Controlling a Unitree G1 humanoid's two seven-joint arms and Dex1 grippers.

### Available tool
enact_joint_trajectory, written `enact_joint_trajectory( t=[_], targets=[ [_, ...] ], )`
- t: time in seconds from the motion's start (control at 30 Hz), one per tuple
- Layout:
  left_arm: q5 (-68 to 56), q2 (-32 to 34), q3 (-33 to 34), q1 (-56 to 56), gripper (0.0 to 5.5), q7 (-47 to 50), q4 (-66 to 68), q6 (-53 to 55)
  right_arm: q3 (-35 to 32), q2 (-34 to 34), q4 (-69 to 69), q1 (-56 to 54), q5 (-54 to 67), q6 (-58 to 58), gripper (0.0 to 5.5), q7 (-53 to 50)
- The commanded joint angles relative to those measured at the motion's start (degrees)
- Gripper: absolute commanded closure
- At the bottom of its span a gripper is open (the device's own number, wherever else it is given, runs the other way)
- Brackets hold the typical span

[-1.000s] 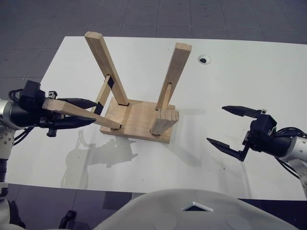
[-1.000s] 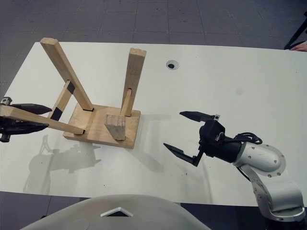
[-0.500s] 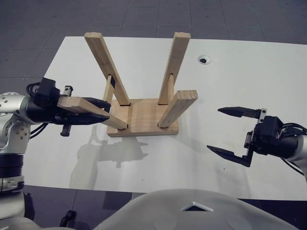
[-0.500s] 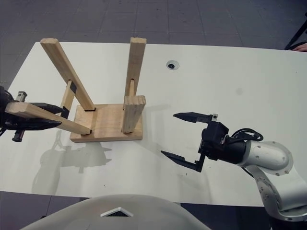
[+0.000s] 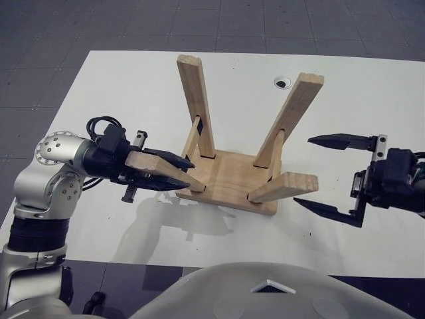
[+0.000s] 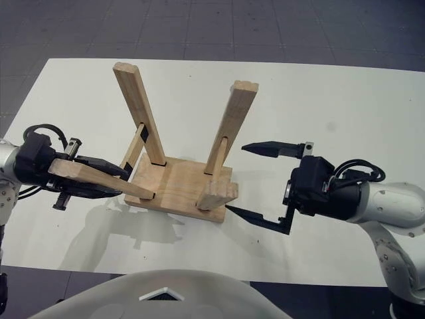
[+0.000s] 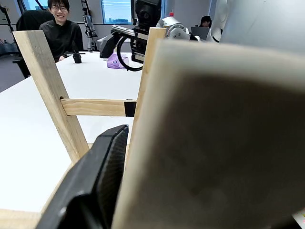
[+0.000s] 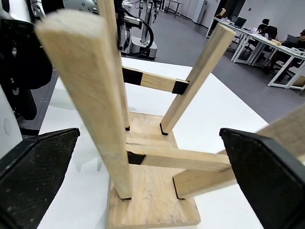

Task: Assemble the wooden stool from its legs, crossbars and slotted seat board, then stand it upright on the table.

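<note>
The wooden stool stands upside down on the white table (image 5: 99,86), seat board (image 5: 229,181) down and legs pointing up and outward. My left gripper (image 5: 166,171) is shut on the near left leg (image 5: 149,161), which looms large in the left wrist view beside a black finger (image 7: 95,191). A crossbar (image 7: 95,107) joins the two left legs. My right gripper (image 5: 303,170) is open, its fingers (image 8: 33,176) spread on either side of the near right leg (image 5: 282,188) without touching it. The two far legs (image 5: 196,100) rise towards the back of the table.
A small round cable hole (image 5: 283,82) sits in the table behind the stool. The table's front edge runs well nearer to me than both grippers. Bare tabletop lies at the far left and far right.
My left gripper has swung the stool to the right by its leg, turning it. The near right leg now lies between my right gripper's open fingers, which have risen slightly.
</note>
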Motion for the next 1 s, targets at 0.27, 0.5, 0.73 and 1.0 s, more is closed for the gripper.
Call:
enact_joint_trajectory(
  t=[0.27, 0.5, 0.73, 1.0],
  targets=[
    [5.16, -4.12, -1.24, 3.23, 4.13, 8.38, -6.27, -0.12, -1.51, -2.11, -3.99, 1.99, 3.04, 1.85, 0.0, -0.32],
    [4.12, -3.96, -0.94, 7.25, 4.13, 11.3, -13.03, 0.5, 2.5, -2.17, 3.23, -3.53, 2.58, 3.18, 0.0, -0.56],
    [4.52, -3.57, -1.39, 8.15, 4.13, 10.98, -13.51, 0.52, 5.64, -2.83, 6.3, -7.44, 4.91, 5.52, 1.43, 1.78],
    [5.36, -3.99, -1.08, 7.59, 4.13, 12.88, -13.3, 0.36, 5.95, -3.78, 6.08, -6.07, 6.72, 6.26, 2.81, 7.08]
  ],
)
